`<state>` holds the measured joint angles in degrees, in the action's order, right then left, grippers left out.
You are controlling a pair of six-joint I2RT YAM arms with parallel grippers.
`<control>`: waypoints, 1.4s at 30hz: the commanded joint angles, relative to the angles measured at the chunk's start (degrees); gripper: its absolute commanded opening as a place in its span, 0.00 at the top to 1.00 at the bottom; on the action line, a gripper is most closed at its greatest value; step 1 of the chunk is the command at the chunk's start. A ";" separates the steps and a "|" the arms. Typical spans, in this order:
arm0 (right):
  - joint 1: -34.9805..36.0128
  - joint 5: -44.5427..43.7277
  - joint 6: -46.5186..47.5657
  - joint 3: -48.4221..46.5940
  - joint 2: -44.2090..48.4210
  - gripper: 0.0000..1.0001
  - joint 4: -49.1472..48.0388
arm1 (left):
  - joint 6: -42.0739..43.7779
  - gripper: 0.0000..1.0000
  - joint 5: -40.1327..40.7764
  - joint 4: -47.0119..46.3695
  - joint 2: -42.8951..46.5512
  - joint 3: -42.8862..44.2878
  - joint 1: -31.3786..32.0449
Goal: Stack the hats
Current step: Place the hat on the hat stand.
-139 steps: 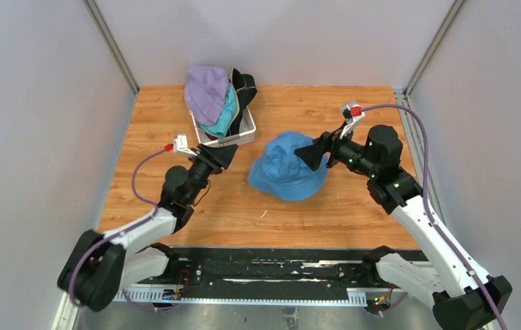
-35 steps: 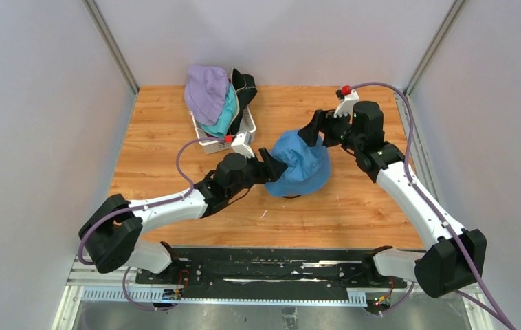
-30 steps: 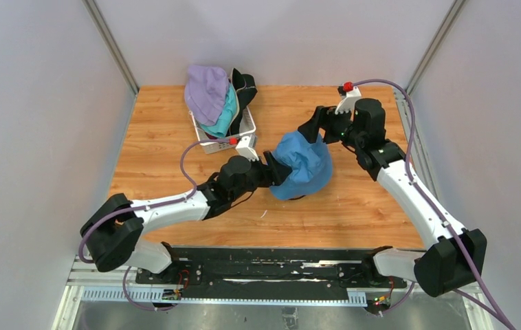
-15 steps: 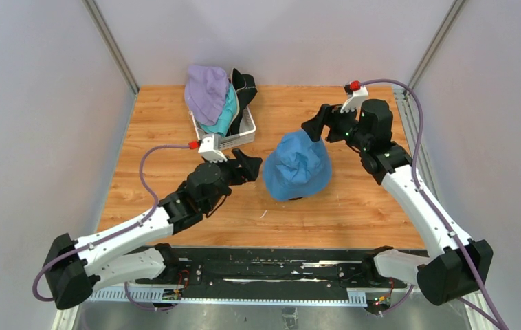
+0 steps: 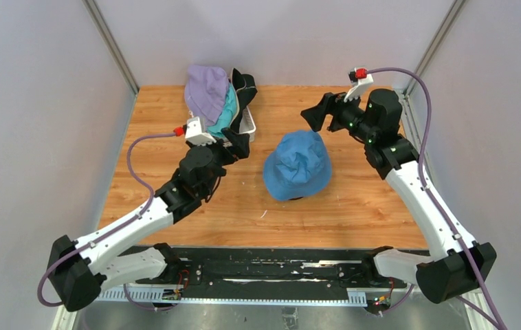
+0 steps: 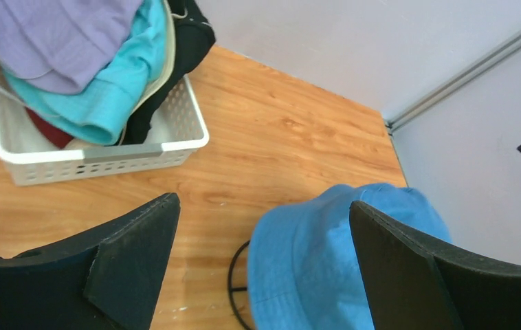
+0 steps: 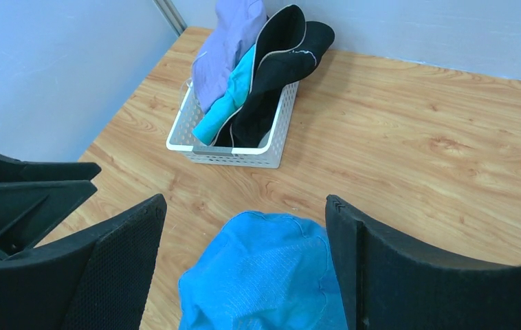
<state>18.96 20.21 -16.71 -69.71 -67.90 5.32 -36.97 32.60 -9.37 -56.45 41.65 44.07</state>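
Blue hat (image 5: pixel 297 165): table centre, draped over black wire stand (image 6: pixel 232 278). Lavender hat (image 5: pixel 206 89), teal hat (image 5: pixel 225 113), black hat (image 5: pixel 244 86), dark red hat (image 6: pixel 48 130): bunched in white basket (image 6: pixel 106 155), 11 o'clock. Left gripper (image 5: pixel 238 144): beside basket, jaws wide apart, empty. Right gripper (image 5: pixel 318 115): 1 o'clock of blue hat, jaws wide, empty.

White arms (image 5: pixel 131 227), black joints (image 5: pixel 194 172); purple cables (image 5: pixel 390 69).
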 commanded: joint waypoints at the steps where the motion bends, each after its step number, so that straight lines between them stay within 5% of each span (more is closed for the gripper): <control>1: -1.29 0.21 1.50 -1.91 -1.80 0.15 -0.09 | -0.26 0.02 -2.71 -3.07 -6.24 1.33 -0.95; 7: -1.42 -3.68 2.72 -0.64 -0.05 0.16 1.57 | -14.03 0.01 -20.10 -27.52 -8.11 -13.81 -9.34; 14: -7.37 -7.43 -1.17 5.34 5.27 0.15 8.34 | -16.52 0.02 -32.04 -30.18 -10.18 -15.94 -15.01; 23: -15.03 -2.03 -4.93 15.31 11.94 0.16 7.86 | -42.29 0.08 -53.43 -80.83 -44.55 -16.17 -19.26; 26: -15.34 -1.71 -4.47 16.06 12.52 0.16 7.82 | -43.05 0.16 -57.48 -81.62 -51.28 -12.24 -18.96; 32: -15.45 -1.30 -3.79 15.50 11.70 0.16 6.90 | -40.10 0.14 -54.71 -78.59 -46.49 -14.38 -19.37; 42: -16.33 -1.84 -3.98 15.82 10.52 0.16 6.62 | -43.21 0.15 -59.20 -79.31 -53.81 -12.80 -19.20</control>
<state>4.25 18.61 -20.60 -54.00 -57.34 12.60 -79.46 -24.12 -85.80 -108.09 29.19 25.19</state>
